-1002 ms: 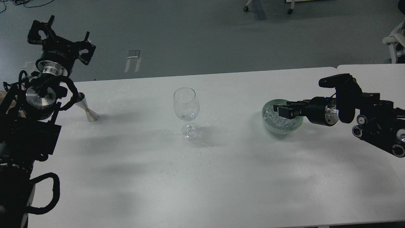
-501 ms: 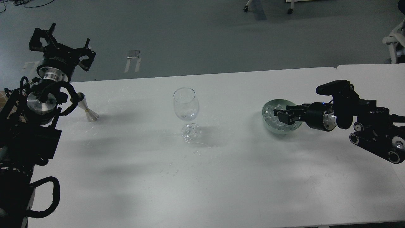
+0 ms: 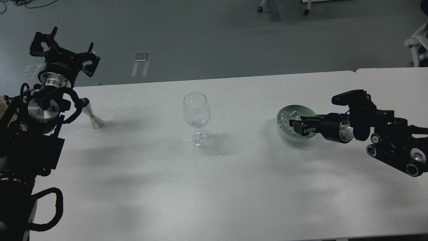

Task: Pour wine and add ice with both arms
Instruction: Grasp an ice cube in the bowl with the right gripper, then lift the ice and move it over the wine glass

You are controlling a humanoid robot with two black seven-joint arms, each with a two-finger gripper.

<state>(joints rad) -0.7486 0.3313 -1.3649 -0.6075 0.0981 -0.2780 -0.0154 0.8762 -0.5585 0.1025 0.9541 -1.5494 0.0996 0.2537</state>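
An empty clear wine glass [image 3: 197,110] stands upright mid-table. A pale green bowl [image 3: 296,106] holding ice [image 3: 284,121] sits to its right. My right gripper [image 3: 295,124] comes in from the right and reaches down into the bowl's near side among the ice, its two dark fingers a little apart. Whether it holds a piece is hidden. My left gripper [image 3: 64,45] is raised at the far left, above the table's back edge, open and empty. A small metal jigger [image 3: 91,115] stands on the table just right of the left arm.
Small clear drops or chips [image 3: 208,161] lie on the white table [image 3: 234,187] in front of the glass. A second table [image 3: 391,78] butts on at the right. A white chair [image 3: 417,42] stands on the floor behind it.
My right arm has sunk lower and drawn slightly nearer, taking the gripper deeper into the bowl. The bowl now looks tipped. The left gripper has barely shifted.
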